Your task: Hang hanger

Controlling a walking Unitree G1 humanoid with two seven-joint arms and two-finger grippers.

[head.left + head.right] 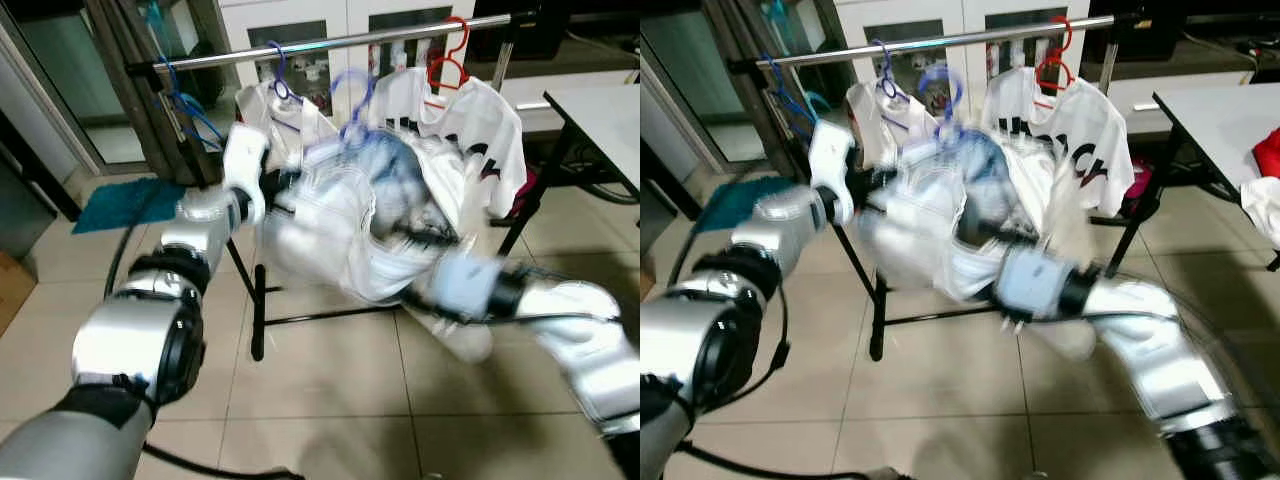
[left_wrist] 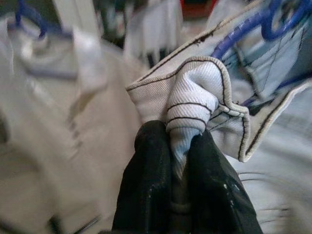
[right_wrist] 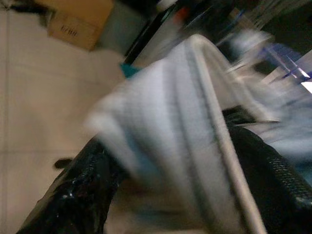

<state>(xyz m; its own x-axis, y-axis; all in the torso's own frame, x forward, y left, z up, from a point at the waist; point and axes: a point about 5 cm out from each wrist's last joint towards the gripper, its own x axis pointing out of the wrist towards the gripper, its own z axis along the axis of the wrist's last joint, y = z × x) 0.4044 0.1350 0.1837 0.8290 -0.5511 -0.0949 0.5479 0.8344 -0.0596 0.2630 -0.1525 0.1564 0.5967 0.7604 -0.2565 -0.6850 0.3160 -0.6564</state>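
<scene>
My left gripper point(image 2: 184, 161) is pinched tight on a fold of the white shirt point(image 1: 340, 230), its black-edged hem bunched between my two fingers point(image 2: 151, 185). The shirt hangs on a blue hanger point(image 1: 352, 100) whose hook sits just under the silver rail point(image 1: 330, 42), toward 12 o'clock from my hands. My right gripper point(image 3: 165, 161) is at 3 o'clock of the shirt with its fingers spread wide around a swath of white cloth; blur hides whether they press on it. On the rail, a second white shirt point(image 1: 480, 130) hangs on a red hanger point(image 1: 447, 60) toward 1 o'clock, and another blue hanger point(image 1: 280, 70) toward 11.
</scene>
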